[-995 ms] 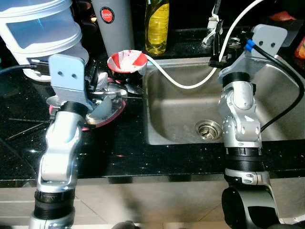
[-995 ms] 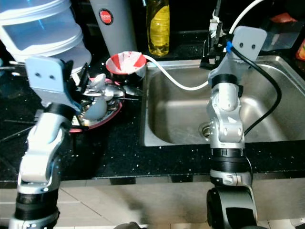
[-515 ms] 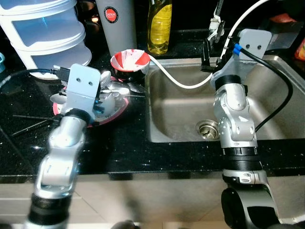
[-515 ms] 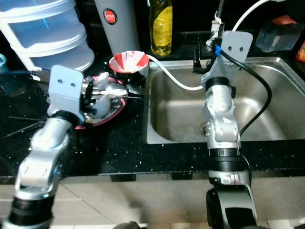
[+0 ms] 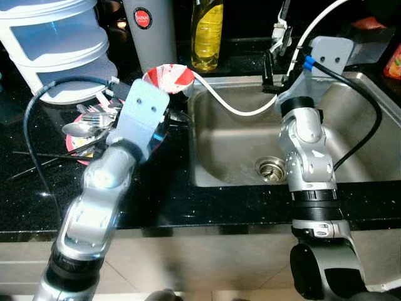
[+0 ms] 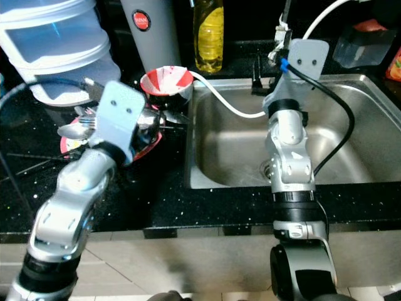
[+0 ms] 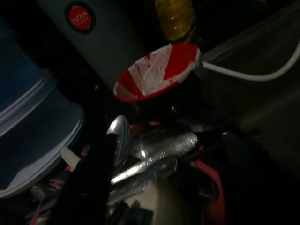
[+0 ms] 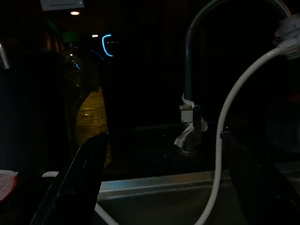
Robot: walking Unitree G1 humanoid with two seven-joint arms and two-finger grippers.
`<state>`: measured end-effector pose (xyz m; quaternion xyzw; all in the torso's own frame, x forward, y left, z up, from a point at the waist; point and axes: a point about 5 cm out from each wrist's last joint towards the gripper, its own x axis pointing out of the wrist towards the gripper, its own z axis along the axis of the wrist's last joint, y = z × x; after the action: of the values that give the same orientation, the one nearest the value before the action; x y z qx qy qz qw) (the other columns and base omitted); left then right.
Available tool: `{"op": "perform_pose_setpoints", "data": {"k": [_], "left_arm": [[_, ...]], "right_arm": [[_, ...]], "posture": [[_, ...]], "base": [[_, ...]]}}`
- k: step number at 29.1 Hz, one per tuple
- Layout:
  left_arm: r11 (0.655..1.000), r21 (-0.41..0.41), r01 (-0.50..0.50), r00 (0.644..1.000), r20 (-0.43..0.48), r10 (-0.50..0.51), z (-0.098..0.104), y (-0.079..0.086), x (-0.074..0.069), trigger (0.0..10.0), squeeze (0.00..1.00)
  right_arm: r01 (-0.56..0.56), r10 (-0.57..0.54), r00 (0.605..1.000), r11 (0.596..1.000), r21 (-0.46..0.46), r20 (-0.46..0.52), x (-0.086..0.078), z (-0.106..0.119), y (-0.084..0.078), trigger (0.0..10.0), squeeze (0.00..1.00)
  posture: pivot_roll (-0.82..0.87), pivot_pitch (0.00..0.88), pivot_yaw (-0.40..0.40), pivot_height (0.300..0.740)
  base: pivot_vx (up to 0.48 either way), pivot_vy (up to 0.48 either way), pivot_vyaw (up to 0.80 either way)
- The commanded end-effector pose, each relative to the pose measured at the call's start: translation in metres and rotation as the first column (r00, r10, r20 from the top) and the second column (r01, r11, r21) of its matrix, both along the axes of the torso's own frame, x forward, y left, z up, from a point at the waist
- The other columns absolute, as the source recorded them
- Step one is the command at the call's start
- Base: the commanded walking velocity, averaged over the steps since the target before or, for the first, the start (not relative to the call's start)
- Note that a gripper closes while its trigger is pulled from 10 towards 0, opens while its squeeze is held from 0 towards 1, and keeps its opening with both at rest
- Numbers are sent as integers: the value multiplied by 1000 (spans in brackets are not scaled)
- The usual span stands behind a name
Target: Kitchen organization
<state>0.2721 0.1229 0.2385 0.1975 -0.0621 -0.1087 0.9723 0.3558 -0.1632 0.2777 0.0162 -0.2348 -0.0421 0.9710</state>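
Here you have one red plate heaped with spoons on the black counter, too tangled to count, and one red-and-white bowl just behind it at the corner of the single steel sink. One grey flask stands behind the bowl; its round red badge reads "JAPAN" in the left wrist view, smaller lettering unreadable. Beside it stands one yellow dish-soap bottle, label not legible. One stack of white tubs stands to the left. One white hose runs from the bowl's side up to the faucet.

Your left end effector hovers over the plate; one dark finger shows, so you cannot tell its state. Your right end effector is held above the sink facing the faucet, its fingers spread wide, holding nothing. The right wrist view shows tape wrapped round the faucet base.
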Motion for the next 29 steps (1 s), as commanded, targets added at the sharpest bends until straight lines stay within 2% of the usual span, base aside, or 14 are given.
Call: {"op": "perform_pose_setpoints", "data": {"k": [1, 2, 4, 6, 9, 12, 16, 17, 19, 20, 24, 29], "left_arm": [[997, 68, -21, 1000, -14, 22, -4, 6, -8, 10000, 1000], [996, 86, -26, 1000, -15, 27, -6, 7, -10, 10000, 1000], [997, 75, -25, 999, -25, 27, -8, 8, -13, 10000, 0], [999, 47, -26, 999, -34, 27, -8, 8, -16, 10000, 0], [999, -28, -45, 994, -99, 43, -14, 8, -20, 10000, 0], [997, -46, -56, 990, -130, 50, -18, 9, -22, 10000, 0], [992, -90, -83, 972, -226, 61, -32, 12, -22, 10000, 0], [991, -98, -95, 965, -252, 68, -36, 13, -21, 7490, 0], [990, -100, -102, 962, -264, 72, -38, 14, -21, 7490, 0], [991, -96, -93, 961, -268, 64, -39, 14, -20, 0, 0], [998, -18, -60, 972, -230, 54, -36, 15, -18, 0, 0], [999, 28, -37, 981, -190, 41, -32, 17, -13, 0, 0]], "right_arm": [[-9, 9, 1000, 1000, 1, 7, -1, 1, 1, 10000, 0], [-9, 9, 1000, 1000, 1, 7, -1, 1, 1, 10000, 0], [-10, 10, 1000, 1000, 1, 6, -1, 1, 1, 10000, 0], [-16, 16, 1000, 1000, 2, 3, 1, 1, 2, 10000, 0], [-33, 33, 999, 999, -1, 3, 2, 1, 7, 10000, 0], [-37, 37, 999, 999, -1, 3, 2, 1, 8, 10000, 0], [-39, 39, 999, 999, 2, -3, 2, -1, 9, 10000, 0], [-39, 39, 999, 999, 3, -4, 2, -1, 9, 10000, 0], [-39, 39, 999, 999, 3, -4, 2, -1, 9, 10000, 0], [-38, 38, 999, 999, 5, -4, 2, -2, 9, 10000, 0], [-34, 34, 999, 999, 8, -4, 2, -2, 8, 10000, 0], [-32, 32, 999, 999, 12, -4, 1, -2, 8, 10000, 0]], "posture": [[98, 0, 31, 740], [98, 0, 31, 740], [104, 0, 26, 740], [112, 0, 21, 740], [119, 0, 16, 740], [120, 0, 16, 740], [125, 0, 14, 740], [124, 0, 16, 740], [124, 0, 16, 740], [124, 0, 15, 740], [122, 0, 20, 740], [119, 0, 21, 740]], "base": [[0, 0, 0], [0, 0, 0], [0, 0, 0], [0, 0, 0], [0, 0, 0], [0, 0, 0], [0, 0, 0], [0, 0, 0], [0, 0, 0], [0, 0, 0], [0, 0, 0], [0, 0, 0]]}}
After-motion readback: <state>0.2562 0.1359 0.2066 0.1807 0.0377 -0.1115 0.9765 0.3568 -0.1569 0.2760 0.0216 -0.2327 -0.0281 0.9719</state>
